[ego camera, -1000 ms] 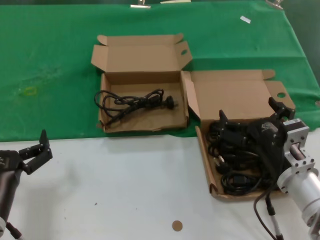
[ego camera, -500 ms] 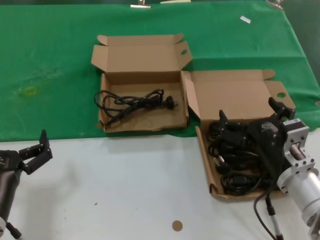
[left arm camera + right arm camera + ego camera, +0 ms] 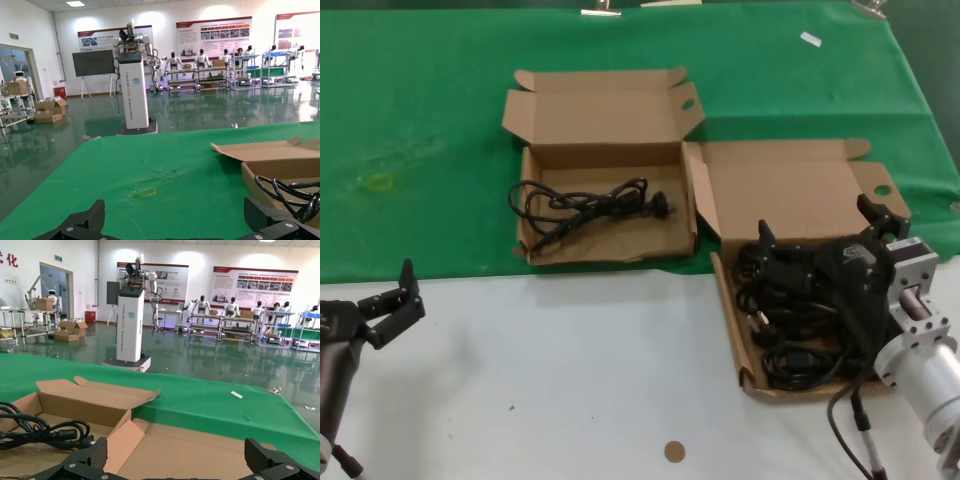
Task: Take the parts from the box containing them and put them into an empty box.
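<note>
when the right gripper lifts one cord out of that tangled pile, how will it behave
The pile of cords looks loosely looped and interlaced, so one probably sags limply and may drag neighbours. Its chunky plugs would likely dangle and swing. The right gripper is open above them.

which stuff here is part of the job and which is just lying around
Job: pile of cords in the right box; left box holding one cord; right end effector, open over the pile.
Lying about: brown disc, green cloth, white tag.
</note>
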`<state>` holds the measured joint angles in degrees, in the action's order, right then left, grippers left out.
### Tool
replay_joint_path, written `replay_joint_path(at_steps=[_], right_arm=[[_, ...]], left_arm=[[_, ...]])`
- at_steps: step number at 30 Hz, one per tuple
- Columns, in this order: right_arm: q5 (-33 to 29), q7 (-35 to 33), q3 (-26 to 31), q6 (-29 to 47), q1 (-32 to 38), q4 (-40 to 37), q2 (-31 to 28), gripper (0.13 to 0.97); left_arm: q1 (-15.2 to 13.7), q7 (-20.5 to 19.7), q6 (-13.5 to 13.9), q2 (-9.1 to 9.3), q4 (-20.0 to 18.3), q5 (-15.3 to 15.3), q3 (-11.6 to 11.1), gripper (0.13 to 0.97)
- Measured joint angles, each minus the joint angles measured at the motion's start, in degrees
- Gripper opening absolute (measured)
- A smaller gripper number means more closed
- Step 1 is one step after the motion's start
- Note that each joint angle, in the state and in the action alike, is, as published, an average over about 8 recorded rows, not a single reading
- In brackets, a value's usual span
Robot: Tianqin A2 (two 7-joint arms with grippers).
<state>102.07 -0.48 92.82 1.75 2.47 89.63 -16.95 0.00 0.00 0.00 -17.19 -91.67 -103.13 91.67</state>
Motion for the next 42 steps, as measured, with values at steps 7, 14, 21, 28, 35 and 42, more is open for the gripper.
replay_joint_path(at_steps=[7,14,21,28,35,42], right_arm=[[0.00,0.00,0.00,0.00,0.00,0.00,0.00,0.966],[0.00,0.00,0.00,0.00,0.00,0.00,0.00,0.966],[0.00,0.00,0.00,0.00,0.00,0.00,0.00,0.966],[0.00,0.00,0.00,0.00,0.00,0.00,0.00,0.966],[0.00,0.00,0.00,0.00,0.00,0.00,0.00,0.966],[0.00,0.00,0.00,0.00,0.00,0.00,0.00,0.966]], left_arm=[[0.00,0.00,0.00,0.00,0.00,0.00,0.00,0.966],[0.00,0.00,0.00,0.00,0.00,0.00,0.00,0.966],[0.00,0.00,0.00,0.00,0.00,0.00,0.00,0.966],[0.00,0.00,0.00,0.00,0.00,0.00,0.00,0.966],[0.00,0.00,0.00,0.00,0.00,0.00,0.00,0.966],[0.00,0.00,0.00,0.00,0.00,0.00,0.00,0.966]])
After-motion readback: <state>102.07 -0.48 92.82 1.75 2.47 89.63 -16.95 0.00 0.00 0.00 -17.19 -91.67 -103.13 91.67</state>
